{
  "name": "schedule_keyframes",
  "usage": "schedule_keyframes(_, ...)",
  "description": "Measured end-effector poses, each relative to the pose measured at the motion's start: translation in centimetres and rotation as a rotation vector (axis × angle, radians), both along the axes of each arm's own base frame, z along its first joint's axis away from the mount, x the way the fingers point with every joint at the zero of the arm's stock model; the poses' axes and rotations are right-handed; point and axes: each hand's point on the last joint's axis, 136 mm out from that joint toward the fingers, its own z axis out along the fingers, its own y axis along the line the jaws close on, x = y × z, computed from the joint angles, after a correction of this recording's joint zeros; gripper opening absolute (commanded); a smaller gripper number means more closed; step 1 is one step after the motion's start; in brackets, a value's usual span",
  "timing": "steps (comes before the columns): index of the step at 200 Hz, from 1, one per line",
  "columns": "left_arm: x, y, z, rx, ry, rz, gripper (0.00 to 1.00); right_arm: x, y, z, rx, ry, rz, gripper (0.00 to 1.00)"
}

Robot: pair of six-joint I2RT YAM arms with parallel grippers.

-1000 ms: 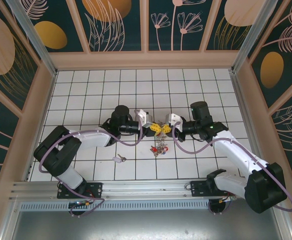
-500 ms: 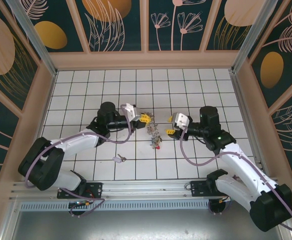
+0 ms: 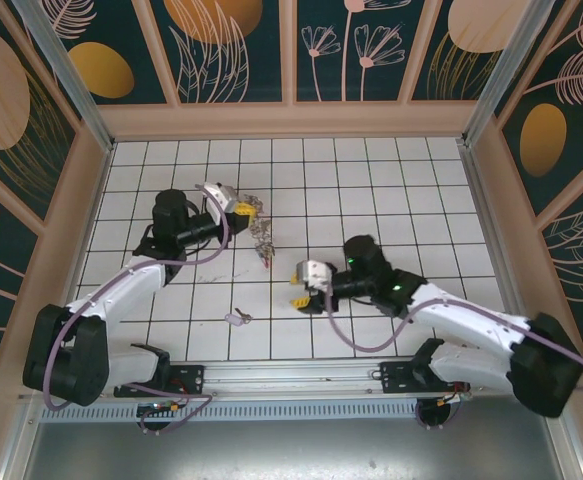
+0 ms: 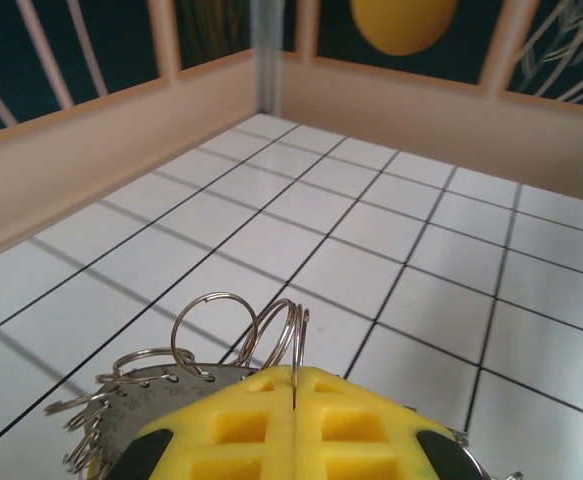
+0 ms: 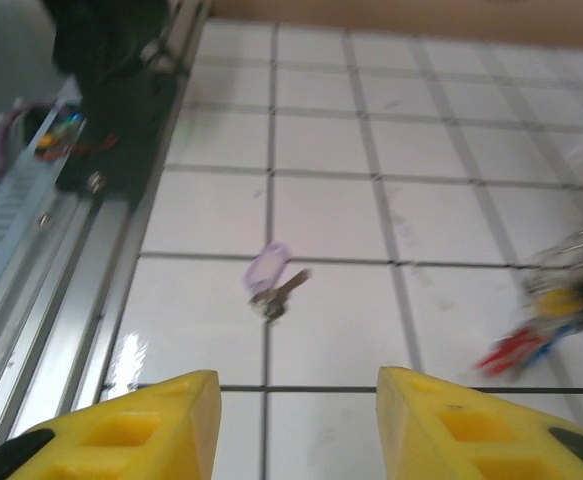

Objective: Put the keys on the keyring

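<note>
Two claws have parted. Left claw (image 3: pixel 239 210) stays clamped shut on the keyring (image 3: pixel 254 207), threaded keys (image 3: pixel 262 238) dangling. Right claw (image 3: pixel 298 288) has let go, stands open and now faces the loose key (image 3: pixel 237 318), which is likely next.

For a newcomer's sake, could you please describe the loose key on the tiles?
Start at the metal rail along the table's near edge; just beyond it, on the white tiles, lies a silvery key with a pale lilac plastic tag. It lies alone, unlike the colourful bunch of keys at the left gripper.
</note>
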Motion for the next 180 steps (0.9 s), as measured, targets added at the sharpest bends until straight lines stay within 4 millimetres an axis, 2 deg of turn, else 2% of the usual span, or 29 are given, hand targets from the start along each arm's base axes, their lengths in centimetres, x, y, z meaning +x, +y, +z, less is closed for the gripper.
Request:
schedule_keyframes(10,0.7,1.0,-0.4,0.009,0.016,0.040,0.00,-1.0,1.1,-2.0,-0.050,0.014,0.045,0.39)
schedule_keyframes(27,1.6,2.6,-1.0,0.023,0.042,0.100,0.00,-2.3,2.6,-5.0,-0.135,0.027,0.118,0.39)
schedule_keyframes(59,2.5,4.0,-1.4,0.035,0.051,0.164,0.00,-2.1,4.8,-8.5,-0.232,0.018,0.176,0.40)
schedule_keyframes(113,2.2,4.8,-3.5,0.050,0.101,0.210,0.00,-0.7,8.5,-10.8,-0.282,0.050,0.204,0.42)
schedule_keyframes(133,2.2,4.9,-3.8,0.049,0.109,0.219,0.00,-0.2,9.7,-11.3,-0.304,0.059,0.222,0.46)
schedule_keyframes(180,2.4,5.0,-3.9,0.048,0.118,0.232,0.00,-0.7,10.5,-12.8,-0.375,0.096,0.275,0.46)
